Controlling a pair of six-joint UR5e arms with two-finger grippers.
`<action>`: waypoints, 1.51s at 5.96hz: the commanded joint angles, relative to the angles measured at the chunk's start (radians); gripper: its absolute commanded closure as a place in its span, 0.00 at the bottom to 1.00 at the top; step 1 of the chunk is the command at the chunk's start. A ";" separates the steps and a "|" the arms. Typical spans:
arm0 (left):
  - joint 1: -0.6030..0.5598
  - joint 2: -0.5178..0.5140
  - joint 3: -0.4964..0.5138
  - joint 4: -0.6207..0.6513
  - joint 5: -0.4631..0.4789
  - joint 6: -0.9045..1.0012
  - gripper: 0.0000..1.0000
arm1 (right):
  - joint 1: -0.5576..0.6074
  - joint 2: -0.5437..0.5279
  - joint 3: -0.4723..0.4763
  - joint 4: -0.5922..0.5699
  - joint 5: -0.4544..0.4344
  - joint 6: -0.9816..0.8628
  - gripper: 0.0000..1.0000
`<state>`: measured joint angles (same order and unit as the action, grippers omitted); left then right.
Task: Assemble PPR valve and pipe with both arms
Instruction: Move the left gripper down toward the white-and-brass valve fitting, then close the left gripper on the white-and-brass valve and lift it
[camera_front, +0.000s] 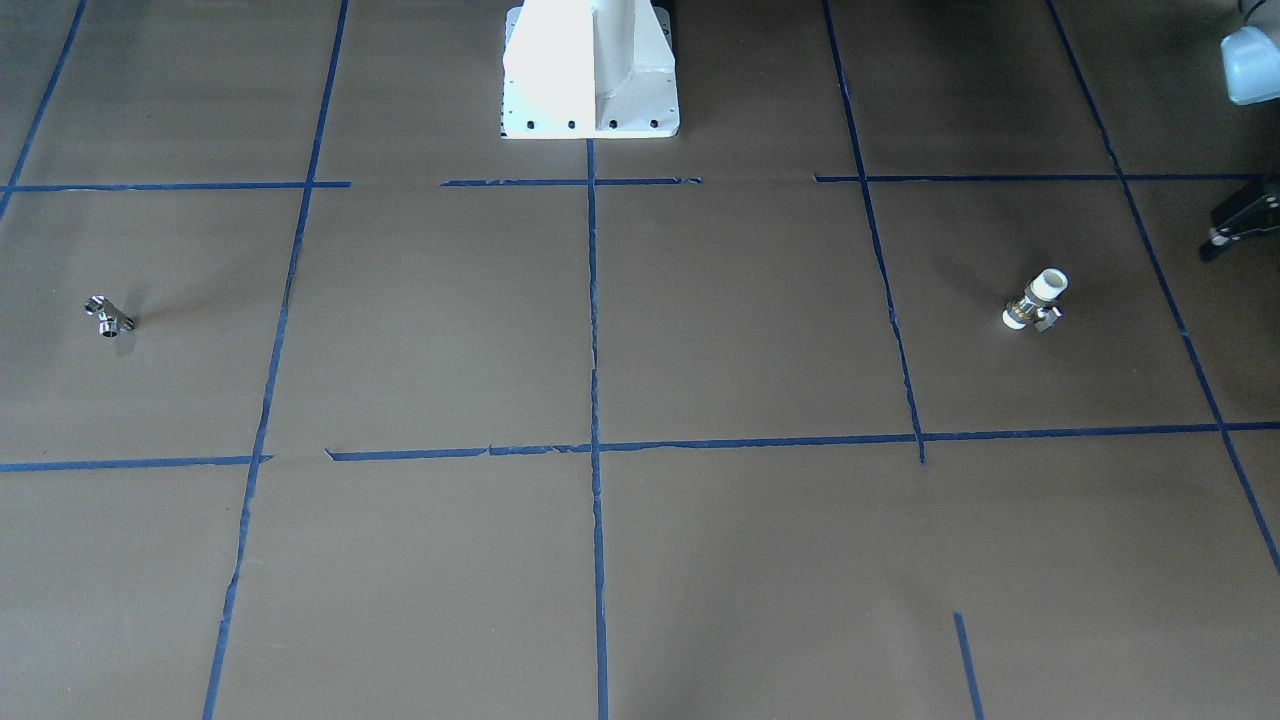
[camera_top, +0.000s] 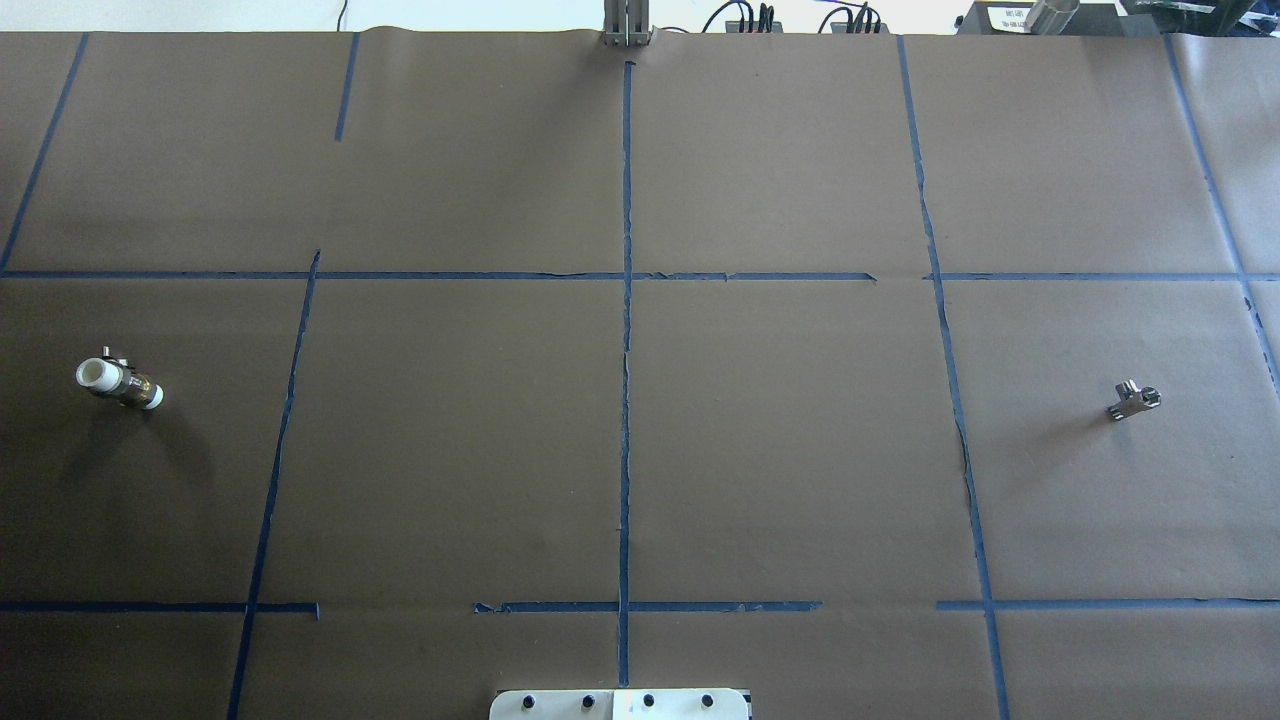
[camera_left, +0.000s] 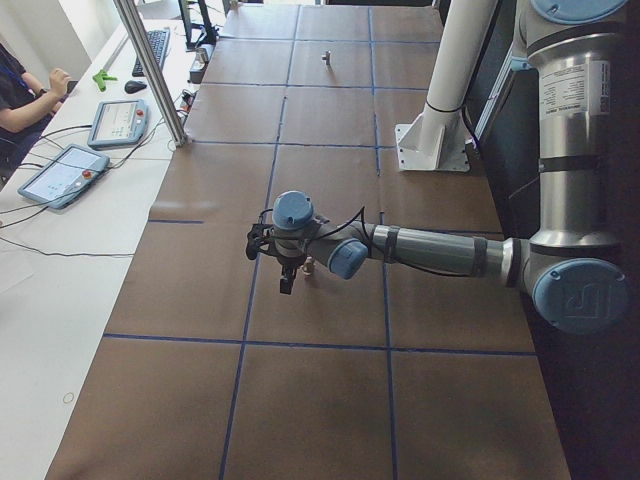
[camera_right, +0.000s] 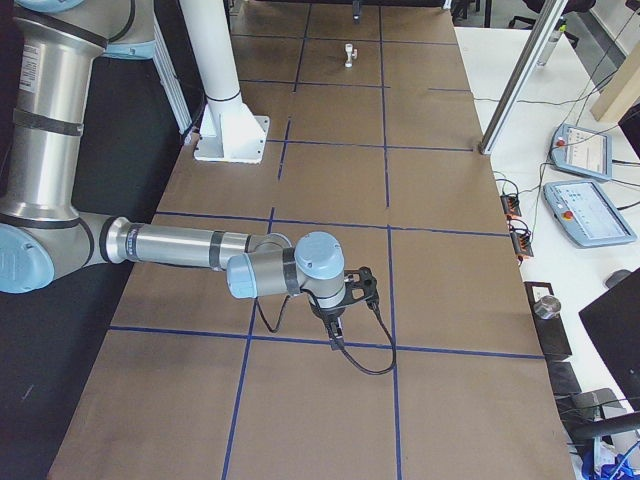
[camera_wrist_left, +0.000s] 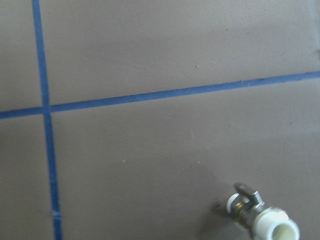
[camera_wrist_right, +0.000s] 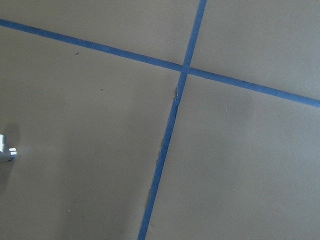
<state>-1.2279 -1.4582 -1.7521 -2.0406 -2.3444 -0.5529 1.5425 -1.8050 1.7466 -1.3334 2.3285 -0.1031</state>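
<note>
The PPR valve, with white ends and a brass middle, lies on the brown table on my left side. It also shows in the overhead view and low in the left wrist view. The chrome T-shaped pipe lies far off on my right side; it shows in the overhead view and at the left edge of the right wrist view. My left gripper hangs beside the valve with its fingers apart and empty. My right gripper hovers over the table; it is open.
The white robot base stands at the table's middle rear edge. Blue tape lines divide the brown table cover into squares. Tablets and a person are on a white side table beyond the far edge.
</note>
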 joint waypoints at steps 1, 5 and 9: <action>0.126 -0.002 -0.030 -0.024 0.095 -0.192 0.00 | 0.001 0.000 -0.001 0.000 0.000 0.000 0.00; 0.303 -0.007 -0.073 -0.023 0.224 -0.378 0.00 | -0.001 0.000 -0.004 0.000 0.000 -0.001 0.00; 0.303 -0.004 -0.070 -0.021 0.223 -0.371 0.95 | -0.001 0.000 -0.004 0.000 0.000 -0.001 0.00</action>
<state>-0.9251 -1.4622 -1.8204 -2.0611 -2.1212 -0.9244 1.5417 -1.8055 1.7426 -1.3333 2.3286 -0.1043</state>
